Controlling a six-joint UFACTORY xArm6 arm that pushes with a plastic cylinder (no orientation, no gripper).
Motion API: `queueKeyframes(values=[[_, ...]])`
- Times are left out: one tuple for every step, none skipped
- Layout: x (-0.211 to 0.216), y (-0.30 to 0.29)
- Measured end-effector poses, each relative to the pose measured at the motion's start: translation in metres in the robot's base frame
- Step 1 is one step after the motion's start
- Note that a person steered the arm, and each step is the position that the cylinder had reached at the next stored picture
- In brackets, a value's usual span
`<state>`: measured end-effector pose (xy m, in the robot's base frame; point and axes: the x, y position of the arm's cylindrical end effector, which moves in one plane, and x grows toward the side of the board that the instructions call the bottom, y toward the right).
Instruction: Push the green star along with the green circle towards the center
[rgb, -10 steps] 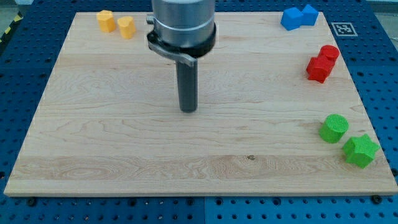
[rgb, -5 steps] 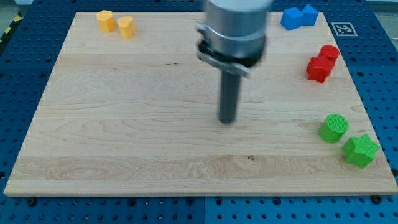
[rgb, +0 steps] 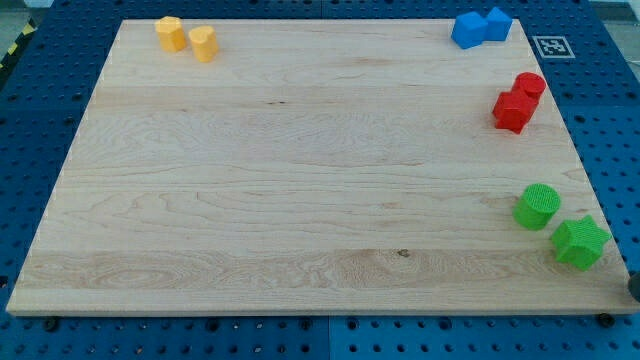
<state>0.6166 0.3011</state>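
Note:
The green star (rgb: 579, 243) lies near the board's lower right corner. The green circle (rgb: 537, 206) sits just up and to the left of it, close to it or touching. The arm is out of the view. Only the rod's dark tip (rgb: 634, 283) shows at the view's right edge, below and right of the star.
The wooden board (rgb: 300, 180) lies on a blue pegboard. Two red blocks (rgb: 517, 102) sit at the right edge, two blue blocks (rgb: 479, 26) at the top right, and two yellow blocks (rgb: 187, 37) at the top left.
The arm moved from the board's middle towards the right and has left the view. No block has moved.

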Motion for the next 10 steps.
queueKeyframes(values=[[-0.008,-0.003],[-0.020,-0.008],[-0.021,-0.014],[-0.033,-0.031],[-0.056,-0.038],[-0.082,-0.040],[-0.101,-0.057],[-0.102,-0.074],[-0.090,-0.059],[-0.057,-0.031]])
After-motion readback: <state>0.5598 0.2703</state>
